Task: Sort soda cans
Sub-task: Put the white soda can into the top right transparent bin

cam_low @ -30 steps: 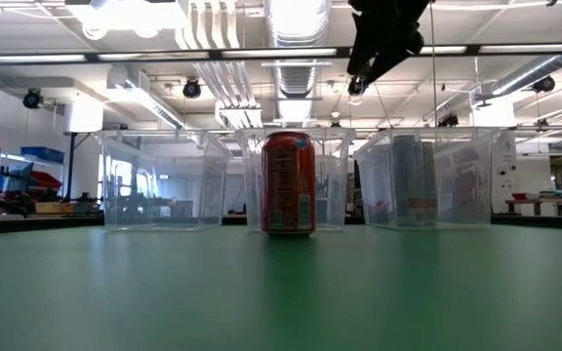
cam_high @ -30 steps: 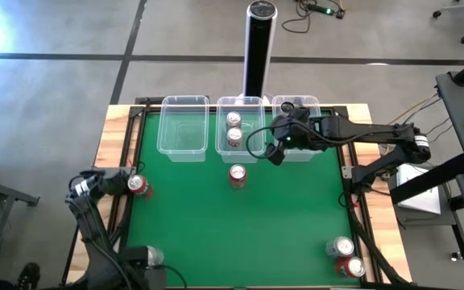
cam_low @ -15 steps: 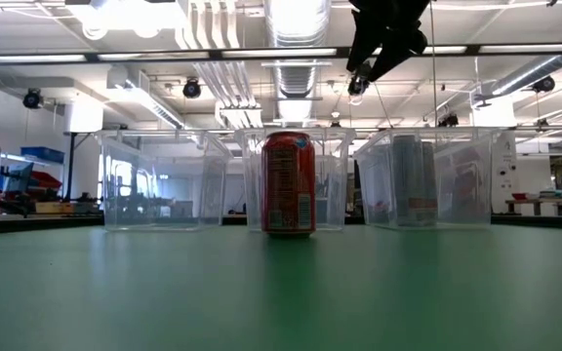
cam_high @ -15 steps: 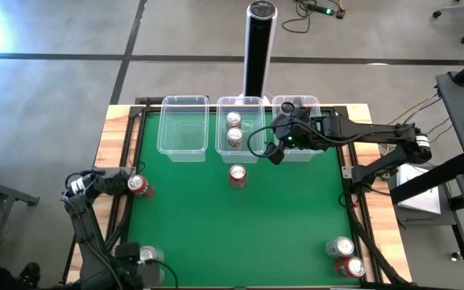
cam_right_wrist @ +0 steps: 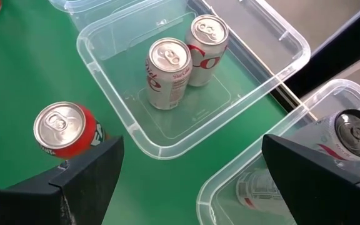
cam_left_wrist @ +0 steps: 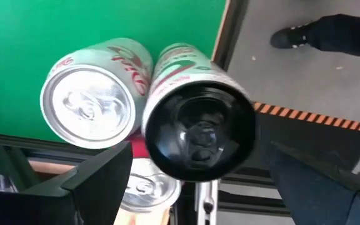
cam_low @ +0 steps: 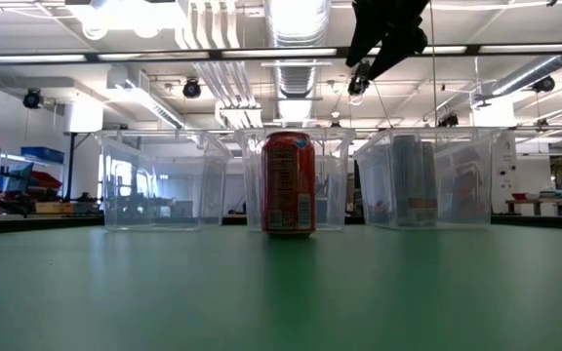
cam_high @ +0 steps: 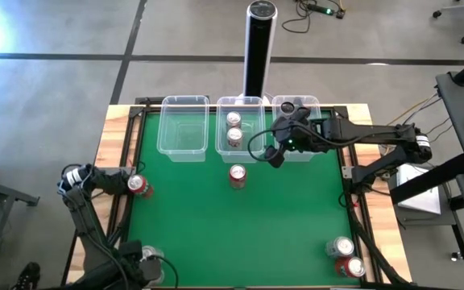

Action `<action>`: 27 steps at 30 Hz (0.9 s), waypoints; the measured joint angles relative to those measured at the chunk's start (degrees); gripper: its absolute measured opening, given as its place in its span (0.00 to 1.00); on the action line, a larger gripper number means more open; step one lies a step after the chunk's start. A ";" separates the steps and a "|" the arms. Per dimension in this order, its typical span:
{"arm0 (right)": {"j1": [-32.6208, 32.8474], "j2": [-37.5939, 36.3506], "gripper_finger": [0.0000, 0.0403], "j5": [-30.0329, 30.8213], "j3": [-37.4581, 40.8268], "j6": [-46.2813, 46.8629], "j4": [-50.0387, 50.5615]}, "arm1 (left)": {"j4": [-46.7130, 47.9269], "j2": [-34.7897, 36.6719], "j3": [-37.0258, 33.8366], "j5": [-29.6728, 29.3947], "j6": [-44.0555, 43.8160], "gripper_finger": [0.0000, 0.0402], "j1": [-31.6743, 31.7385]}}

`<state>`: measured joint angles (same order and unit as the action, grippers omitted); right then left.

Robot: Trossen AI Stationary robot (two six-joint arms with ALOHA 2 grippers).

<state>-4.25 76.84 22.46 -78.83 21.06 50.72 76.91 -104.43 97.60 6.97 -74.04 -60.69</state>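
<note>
Three clear tubs line the far edge. The left tub (cam_high: 184, 129) is bare, the middle tub (cam_right_wrist: 255, 87) holds two silver-white cans (cam_right_wrist: 169, 72), and the right tub (cam_right_wrist: 305, 162) holds more cans (cam_right_wrist: 355, 134). One red can (cam_high: 238, 175) stands on the green mat in front of the middle tub; another (cam_high: 139, 185) stands by the left edge. My right gripper (cam_high: 274, 155) hangs open high over the gap between the middle and right tubs. My left gripper (cam_left_wrist: 202, 147) is open at the near left corner, its fingers on either side of an upright silver-white can (cam_left_wrist: 199, 128) with a black top beside another upright one (cam_left_wrist: 89, 103). My left gripper comes from above with its fingers on either side of the can's dark top end (cam_left_wrist: 199, 134). A narrow gap shows on each side, and I cannot tell whether the fingers touch the can.
A tall black post (cam_high: 258, 48) stands behind the middle tub. A silver can (cam_high: 342, 246) and a red can (cam_high: 353, 267) stand at the near right corner. A third can top (cam_left_wrist: 145, 187) shows under my left gripper. A person's shoe (cam_left_wrist: 317, 31) is on the floor beyond the table's left edge.
My left arm's elbow has swung out toward the table's left edge, while its gripper has stayed over the near left corner.
</note>
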 joint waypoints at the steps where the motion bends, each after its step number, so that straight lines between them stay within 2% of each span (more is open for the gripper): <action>1: 0.02 0.00 0.93 0.00 0.00 0.00 0.02 | -0.25 0.01 -0.48 0.01 0.00 0.87 0.05; 9: 0.00 -0.02 0.93 0.02 0.00 -0.32 0.02 | -2.53 -0.27 -1.01 -0.19 0.73 0.86 0.11; 14: 0.00 -0.02 0.93 0.02 0.00 -1.10 0.02 | -2.84 -1.58 -1.03 -2.81 1.10 0.82 0.20; 19: 0.00 -0.02 0.93 0.04 0.00 -1.45 0.02 | -2.66 -2.37 -1.03 -3.07 2.44 0.75 0.20; 25: 0.00 -0.02 0.93 0.04 0.00 -1.69 0.02 | -2.47 -2.46 -1.03 -3.05 3.01 0.60 0.20; 27: 0.00 -0.02 0.93 0.04 0.00 -1.95 0.02 | -2.08 -2.41 -1.01 -3.03 2.41 0.59 0.26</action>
<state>-4.25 76.82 22.50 -78.83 19.11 50.74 74.83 -106.85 96.60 3.95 -71.63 -60.42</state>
